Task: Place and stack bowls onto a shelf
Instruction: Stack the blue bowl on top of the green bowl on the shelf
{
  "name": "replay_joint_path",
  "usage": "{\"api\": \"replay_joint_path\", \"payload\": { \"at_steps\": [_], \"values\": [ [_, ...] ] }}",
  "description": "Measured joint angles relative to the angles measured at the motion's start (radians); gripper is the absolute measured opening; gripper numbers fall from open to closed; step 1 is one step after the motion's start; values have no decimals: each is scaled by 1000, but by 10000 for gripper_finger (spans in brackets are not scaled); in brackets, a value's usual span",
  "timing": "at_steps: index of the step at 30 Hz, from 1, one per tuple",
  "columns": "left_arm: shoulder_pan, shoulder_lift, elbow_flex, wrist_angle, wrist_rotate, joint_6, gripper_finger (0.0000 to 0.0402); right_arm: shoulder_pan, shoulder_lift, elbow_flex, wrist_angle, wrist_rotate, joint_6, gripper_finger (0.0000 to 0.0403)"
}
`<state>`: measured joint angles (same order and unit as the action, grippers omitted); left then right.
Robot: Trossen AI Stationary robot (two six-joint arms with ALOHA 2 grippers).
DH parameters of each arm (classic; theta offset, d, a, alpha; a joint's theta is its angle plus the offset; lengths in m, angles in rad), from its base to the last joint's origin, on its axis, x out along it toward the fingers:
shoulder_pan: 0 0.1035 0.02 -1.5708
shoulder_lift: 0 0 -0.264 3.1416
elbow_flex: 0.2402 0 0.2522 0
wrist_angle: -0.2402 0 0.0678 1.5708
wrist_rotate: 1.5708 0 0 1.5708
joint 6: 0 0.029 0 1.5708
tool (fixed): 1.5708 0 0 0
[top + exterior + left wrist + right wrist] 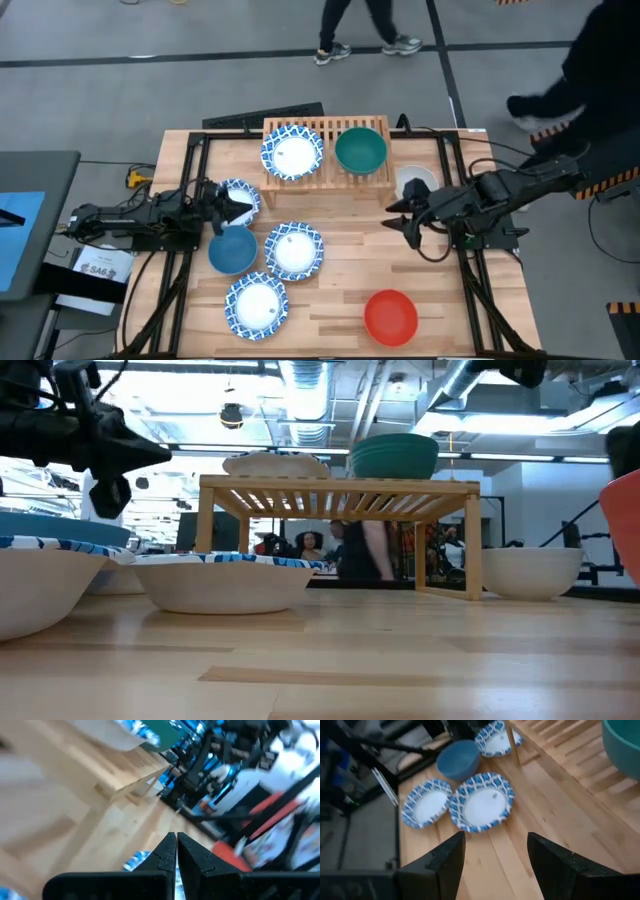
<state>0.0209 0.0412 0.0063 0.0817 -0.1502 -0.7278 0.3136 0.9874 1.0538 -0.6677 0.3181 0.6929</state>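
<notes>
The light-wood shelf (325,170) stands at the table's far side with a patterned bowl (292,152) and the green bowl (360,150) on its slats. My left gripper (222,208) is shut, empty, above another patterned bowl (243,198) left of the shelf. The blue bowl (232,250), two patterned bowls (294,250) (256,305) and the red bowl (390,317) sit on the table. The white bowl (415,185) rests right of the shelf. My right gripper (405,215) is open, just near of the white bowl, touching nothing. My left gripper holds nothing between its two closed fingers (167,852), reaching level from the table's left side. In the high view the bowl sits flat on the table under the fingers.
People walk on the floor beyond the table's far edge (365,30). Bare planks lie between the middle patterned bowl and my right gripper (495,852). The shelf's legs (470,575) leave an open gap beneath its top.
</notes>
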Motion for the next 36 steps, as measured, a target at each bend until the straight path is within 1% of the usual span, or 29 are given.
{"api": "replay_joint_path", "payload": {
  "at_steps": [5,7,8,9,12,16,18,22,25,28,30,33,36],
  "values": [
    [0,0,0,3,-54,-306,0,-27,13,1,117,0,26,240],
    [0,0,0,34,-78,-387,0,-40,16,0,148,0,25,240],
    [0,0,1,66,-75,-397,0,-49,19,0,167,0,26,240],
    [0,-1,6,100,-50,-401,1,-58,26,2,179,1,32,240],
    [0,0,68,114,53,-394,14,-81,41,-1,168,0,49,240],
    [0,3,207,111,120,-321,54,-108,54,0,176,0,74,240],
    [-1,25,275,66,154,-289,77,-114,63,2,199,0,77,240],
    [-18,110,413,-18,251,-252,120,-120,64,0,195,-1,77,240],
    [-54,228,496,-70,343,-255,142,-120,64,0,193,-1,65,240],
    [-109,358,593,-203,460,-249,150,-120,64,0,192,-1,61,240],
    [-157,445,659,-368,512,-219,151,-120,64,0,188,-1,58,240],
    [-244,563,741,-611,520,-142,151,-120,64,0,181,-1,56,240],
    [-340,653,780,-782,472,-49,151,-120,64,0,169,-1,55,240]
  ]
}}
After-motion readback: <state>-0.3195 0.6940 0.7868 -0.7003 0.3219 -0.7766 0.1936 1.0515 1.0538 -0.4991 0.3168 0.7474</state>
